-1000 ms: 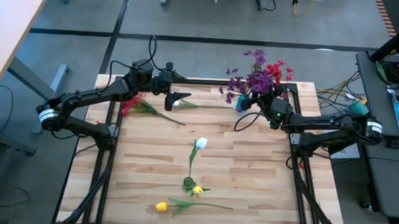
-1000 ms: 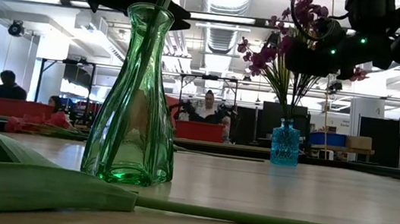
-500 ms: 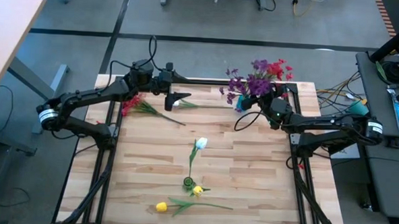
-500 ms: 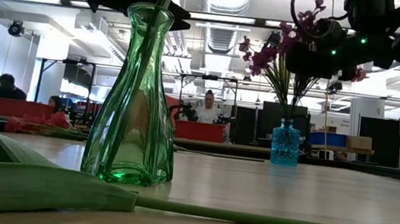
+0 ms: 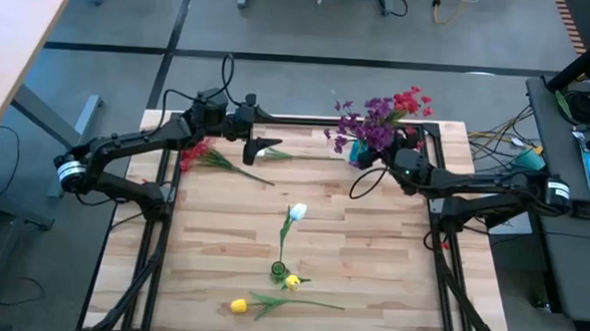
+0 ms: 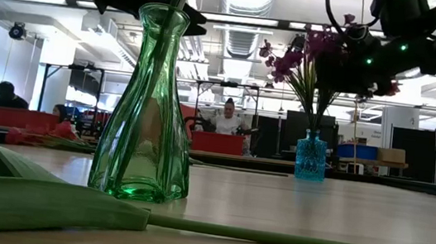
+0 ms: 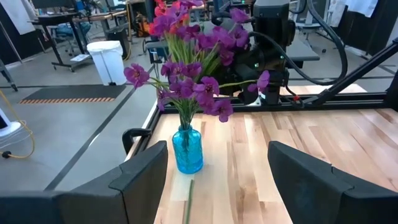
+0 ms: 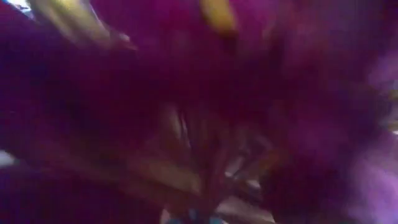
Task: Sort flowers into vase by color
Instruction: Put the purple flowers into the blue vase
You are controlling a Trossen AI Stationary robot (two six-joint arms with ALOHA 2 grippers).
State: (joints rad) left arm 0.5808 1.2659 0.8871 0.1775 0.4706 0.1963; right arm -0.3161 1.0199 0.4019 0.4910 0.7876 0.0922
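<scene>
left gripper: jaws apart, far-left of table | right gripper: far-right, jaws unclear

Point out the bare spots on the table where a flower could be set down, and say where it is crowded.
Bare wood lies on the table right of the white flower and below the right gripper, and at the near left, below the red flowers. Crowded: the far right corner around the blue vase, and the near middle by the yellow flowers.

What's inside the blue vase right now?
The blue vase holds green stems topped with purple flowers, with red blooms showing behind them. Stem ends inside are hidden behind the tinted glass.
</scene>
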